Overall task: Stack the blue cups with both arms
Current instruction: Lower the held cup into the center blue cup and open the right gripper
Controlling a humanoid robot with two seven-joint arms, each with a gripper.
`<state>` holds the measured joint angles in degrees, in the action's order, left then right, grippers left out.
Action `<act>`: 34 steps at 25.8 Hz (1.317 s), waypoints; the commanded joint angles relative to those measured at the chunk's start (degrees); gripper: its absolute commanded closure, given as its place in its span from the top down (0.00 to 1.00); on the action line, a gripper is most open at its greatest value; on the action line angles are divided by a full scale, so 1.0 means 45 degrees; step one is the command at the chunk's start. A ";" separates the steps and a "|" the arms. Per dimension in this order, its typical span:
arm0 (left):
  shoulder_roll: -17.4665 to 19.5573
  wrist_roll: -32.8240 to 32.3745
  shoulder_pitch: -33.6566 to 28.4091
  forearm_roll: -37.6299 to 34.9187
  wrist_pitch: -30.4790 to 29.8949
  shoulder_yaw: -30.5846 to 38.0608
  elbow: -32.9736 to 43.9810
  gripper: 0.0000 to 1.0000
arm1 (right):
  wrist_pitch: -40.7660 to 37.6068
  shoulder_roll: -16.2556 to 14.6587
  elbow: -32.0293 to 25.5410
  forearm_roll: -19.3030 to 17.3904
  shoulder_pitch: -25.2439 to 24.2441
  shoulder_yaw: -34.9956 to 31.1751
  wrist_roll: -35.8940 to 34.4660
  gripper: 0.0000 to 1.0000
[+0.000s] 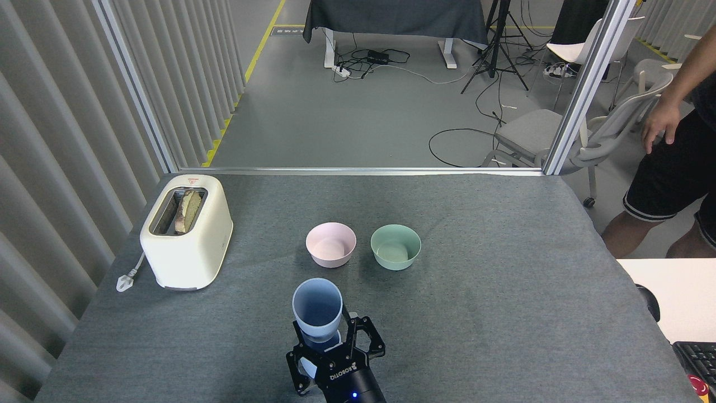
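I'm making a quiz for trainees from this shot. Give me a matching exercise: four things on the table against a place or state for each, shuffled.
Things:
1. toaster
2. pink bowl
3. green bowl
4. held blue cup

States:
A. gripped in the right claw
B. right of the other bowl
C. holds bread, far left
D. between toaster and the other bowl

Pairs: 1-C, 2-D, 3-B, 4-A

Blue cup (317, 307), lower centre: pale periwinkle. End effector (335, 358): black, white lettering, blue indicator light. Bowls, centre: one pink (330, 244), one mint green (395, 246). Toaster (187, 230), left: cream. Desk (503, 291): speckled dark grey cloth.
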<state>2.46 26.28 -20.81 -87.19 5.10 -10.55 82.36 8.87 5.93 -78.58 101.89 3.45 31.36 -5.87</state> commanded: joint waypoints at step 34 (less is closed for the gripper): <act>-0.0019 0.0000 0.0036 0.0000 0.0000 0.0000 -0.0021 1.00 | 0.0002 -0.0010 0.0802 -0.0103 -0.0064 -0.0056 -0.0102 0.72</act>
<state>2.37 26.28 -20.65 -87.19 5.10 -10.49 82.29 8.78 5.89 -75.45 101.47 3.15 31.22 -6.13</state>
